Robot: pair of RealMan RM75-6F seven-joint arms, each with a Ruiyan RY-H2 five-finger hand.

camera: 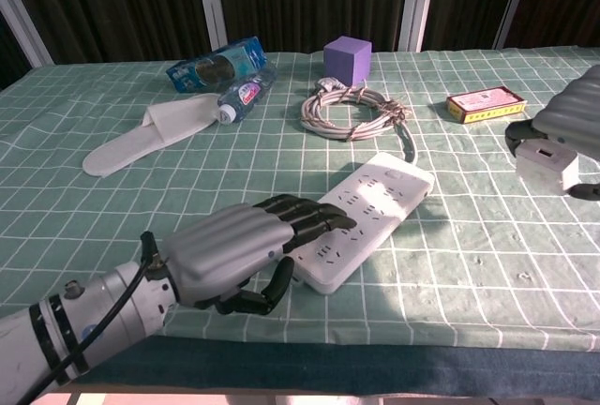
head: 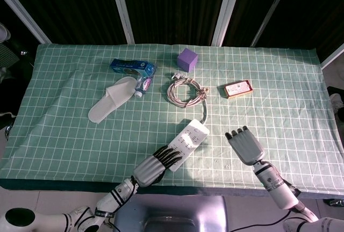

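My left hand (camera: 230, 255) rests flat on the near end of the white power strip (camera: 367, 213), fingers stretched along its sockets and gripping nothing. The strip lies slantwise near the table's front edge, its cable running back to the coiled cord (camera: 354, 110) in the middle. My right hand (camera: 574, 122) is raised off to the right, near the right edge, fingers curled around a small white plug adapter (camera: 547, 163), well apart from the strip. An orange box (camera: 485, 103) lies behind it; a slipper (head: 112, 99), bottle (head: 143, 85) and purple cube (head: 187, 59) sit toward the back edge.
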